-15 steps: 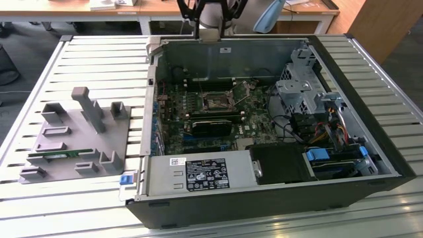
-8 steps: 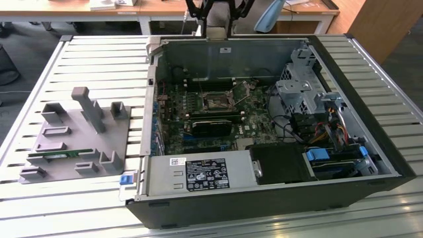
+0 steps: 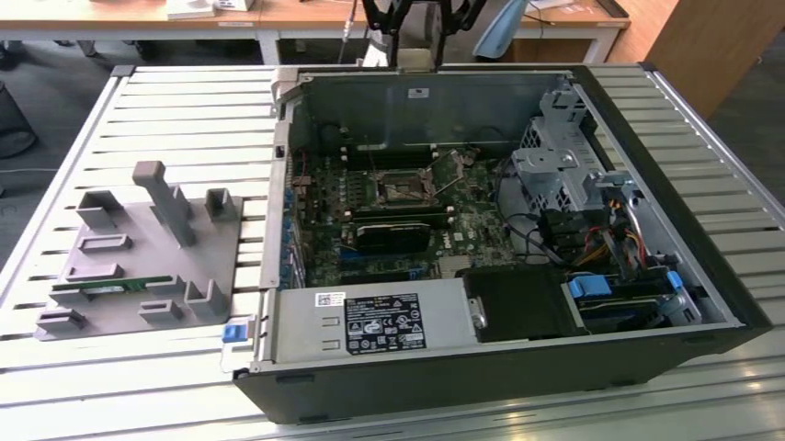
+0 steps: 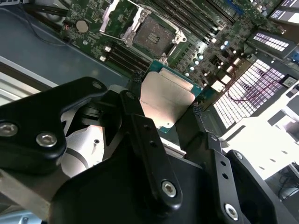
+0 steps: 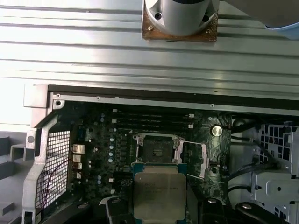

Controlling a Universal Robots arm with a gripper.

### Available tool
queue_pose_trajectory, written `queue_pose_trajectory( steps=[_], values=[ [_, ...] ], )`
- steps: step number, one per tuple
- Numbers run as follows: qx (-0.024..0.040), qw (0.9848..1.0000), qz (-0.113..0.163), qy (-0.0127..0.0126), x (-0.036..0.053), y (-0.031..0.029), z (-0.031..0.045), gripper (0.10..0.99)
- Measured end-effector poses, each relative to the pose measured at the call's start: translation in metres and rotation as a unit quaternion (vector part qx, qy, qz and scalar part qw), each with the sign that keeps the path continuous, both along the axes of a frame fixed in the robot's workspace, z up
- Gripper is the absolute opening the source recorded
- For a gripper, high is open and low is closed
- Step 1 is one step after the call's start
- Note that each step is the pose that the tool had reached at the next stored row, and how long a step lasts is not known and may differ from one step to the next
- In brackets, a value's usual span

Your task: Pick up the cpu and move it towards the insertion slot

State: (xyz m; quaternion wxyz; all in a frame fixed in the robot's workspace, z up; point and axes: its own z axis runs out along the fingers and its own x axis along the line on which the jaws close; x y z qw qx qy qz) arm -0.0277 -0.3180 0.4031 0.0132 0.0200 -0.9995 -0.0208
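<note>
While gripper-held (image 4: 166,109), cpu (image 4: 166,100) above slot (image 4: 152,35).

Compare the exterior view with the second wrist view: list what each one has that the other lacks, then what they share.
Exterior view alone: the grey tray with the green memory stick on the slatted table, and the computer case's power supply with its label.

Second wrist view alone: the gripper shut on the chip, held above the motherboard and apart from the socket.

Both: the square socket with its metal frame and dark centre, unfilled, and the green motherboard around it.
</note>
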Motion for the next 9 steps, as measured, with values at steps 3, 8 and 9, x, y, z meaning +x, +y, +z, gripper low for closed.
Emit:
queue_pose_trajectory(
  steps=[3, 8, 9],
  values=[
    [-0.0001, 1.0, 0.0, 0.0, 0.0033, 0.0012, 0.0001, 0.541],
    [0.0, 1.0, 0.0, 0.0, 0.0036, 0.0013, 0.0, 0.541],
    [0.0, 1.0, 0.0, 0.0, 0.0036, 0.0013, 0.0, 0.541]
  ],
)
